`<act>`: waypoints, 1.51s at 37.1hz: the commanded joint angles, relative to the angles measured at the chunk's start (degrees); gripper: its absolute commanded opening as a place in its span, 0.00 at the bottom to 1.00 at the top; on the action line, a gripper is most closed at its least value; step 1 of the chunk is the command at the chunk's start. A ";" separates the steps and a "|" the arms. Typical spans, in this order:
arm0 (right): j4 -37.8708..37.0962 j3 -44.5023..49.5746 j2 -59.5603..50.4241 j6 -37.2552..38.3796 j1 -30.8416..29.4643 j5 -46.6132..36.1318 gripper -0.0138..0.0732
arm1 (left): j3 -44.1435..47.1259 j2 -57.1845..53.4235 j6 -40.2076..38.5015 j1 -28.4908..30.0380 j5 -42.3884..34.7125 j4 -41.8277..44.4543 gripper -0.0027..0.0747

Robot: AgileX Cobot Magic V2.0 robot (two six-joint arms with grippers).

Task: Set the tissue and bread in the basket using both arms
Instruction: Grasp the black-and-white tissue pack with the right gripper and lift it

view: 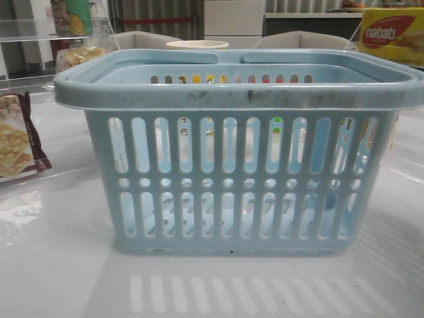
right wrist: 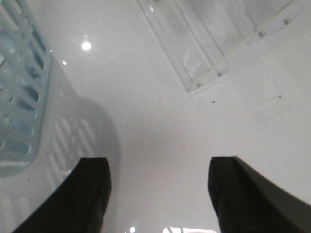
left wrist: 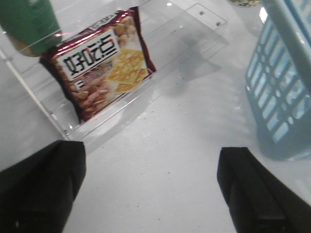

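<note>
The light-blue basket (view: 238, 172) stands in the middle of the table and fills most of the front view. Its wall shows in the left wrist view (left wrist: 279, 92) and in the right wrist view (right wrist: 22, 92). The left gripper (left wrist: 151, 155) is open and empty, low over bare table beside the basket. The right gripper (right wrist: 159, 167) is open and empty over bare table on the basket's other side. Neither gripper shows in the front view. The tissue is out of view. A clear packet with golden contents (view: 79, 56) lies behind the basket's left corner; I cannot tell if it is the bread.
A maroon-edged cracker bag (left wrist: 104, 60) leans on a clear acrylic shelf (left wrist: 53, 116) ahead of the left gripper; it also shows at the front view's left edge (view: 16, 142). A green container (left wrist: 26, 22) stands above it. A yellow nabati box (view: 391, 36) sits back right. Another acrylic stand (right wrist: 204, 53) lies ahead of the right gripper.
</note>
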 commanded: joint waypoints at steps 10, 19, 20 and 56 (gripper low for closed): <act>-1.39 -17.45 14.88 -0.15 -4.50 -4.73 0.79 | -1.98 0.14 0.11 -6.76 -4.56 0.52 0.83; -6.64 -28.10 26.25 -0.15 -4.50 -4.92 0.79 | -1.98 0.14 0.11 -6.76 -4.56 0.52 0.83; -7.02 -29.01 27.60 -0.15 -4.50 -4.92 0.79 | -1.98 0.14 0.11 -6.76 -4.56 0.52 0.83; -9.89 -38.99 32.76 -0.15 -3.50 -6.04 0.36 | -1.98 0.14 0.11 -6.76 -4.56 0.52 0.83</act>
